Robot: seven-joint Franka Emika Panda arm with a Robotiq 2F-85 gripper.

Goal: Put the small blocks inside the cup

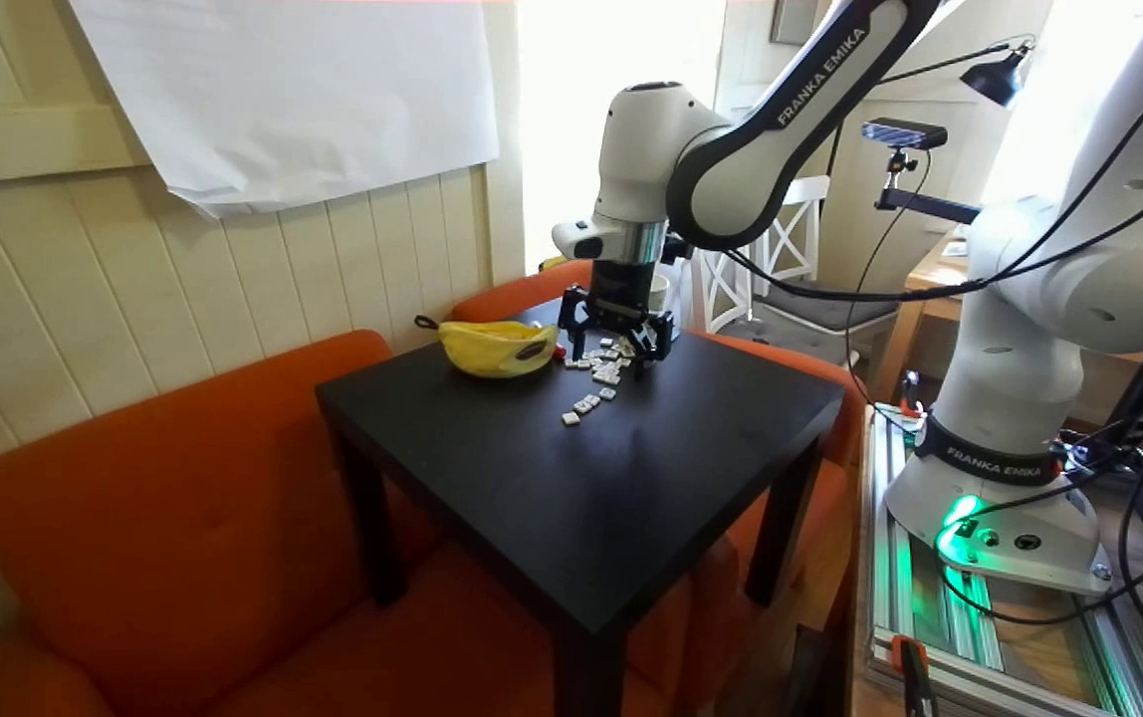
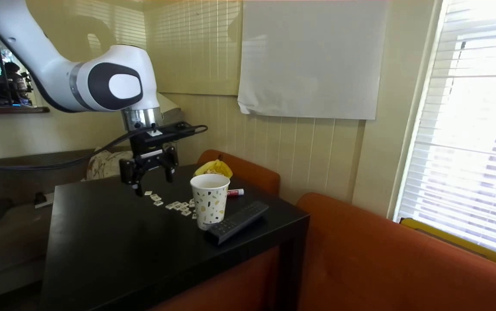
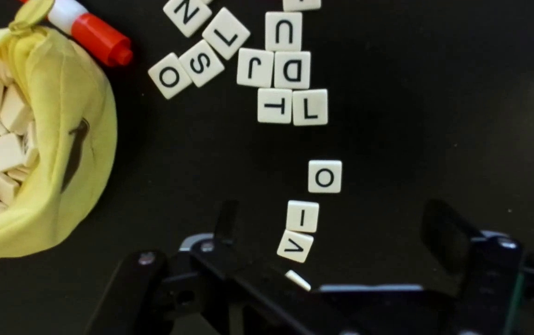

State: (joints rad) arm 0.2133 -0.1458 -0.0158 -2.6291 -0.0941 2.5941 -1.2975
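The small blocks are pale square letter tiles lying loose on the dark table. In the wrist view, a tile marked O (image 3: 324, 177), a tile marked I (image 3: 303, 217) and a tile marked V (image 3: 295, 245) lie in a short row; another tile below is partly hidden by the gripper. A larger group of tiles (image 3: 274, 106) lies beyond. My gripper (image 3: 335, 228) is open and empty, above the table over the short row. The cup (image 2: 210, 203) is pale, speckled and upright beyond the tile group; in an exterior view the cup (image 1: 659, 292) is partly hidden behind the gripper.
A yellow banana-shaped pouch (image 3: 88, 144) holding more tiles stands beside the loose tiles. A red and white marker (image 3: 102, 39) lies near the pouch. A dark remote (image 2: 239, 220) lies against the cup's base. Orange seats (image 1: 183, 498) surround the black table (image 1: 571, 518).
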